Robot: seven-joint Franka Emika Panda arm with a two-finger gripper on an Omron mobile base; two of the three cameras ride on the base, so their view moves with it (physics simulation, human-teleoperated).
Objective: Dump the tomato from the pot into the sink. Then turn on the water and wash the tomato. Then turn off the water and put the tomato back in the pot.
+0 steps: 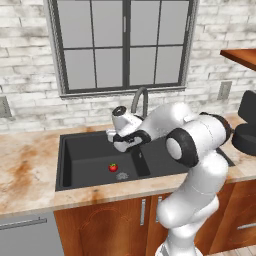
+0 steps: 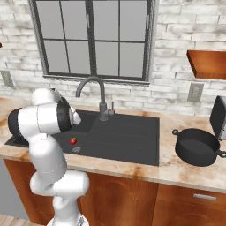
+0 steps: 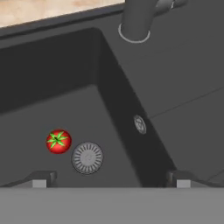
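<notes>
Tomato (image 3: 58, 141) lay on the sink (image 1: 80, 155) basin floor, just beside the round drain (image 3: 87, 157) — stem up. Gripper (image 3: 110, 178) hung above the basin, jaws spread wide, holding nothing. Pot (image 2: 197, 146) stood on the counter (image 2: 185, 170), right of the sink.

A bright red tomato (image 3: 58, 141) crowned with a green star-shaped stem is picked out against the matte black sink (image 3: 183, 78). At its four o'clock, a pale grey metal drain (image 3: 87, 157) with a fine ringed pattern is seen. The faucet (image 2: 93, 93) is rendered in dark grey. Off at three o'clock in the right base view, a black pot (image 2: 197, 146) is set against the counter (image 2: 185, 170), which is mottled beige marbled with rusty orange. White-washed brick (image 2: 176, 26) is shown behind, and the cabinets (image 2: 132, 198) are done in reddish-brown wood.
</notes>
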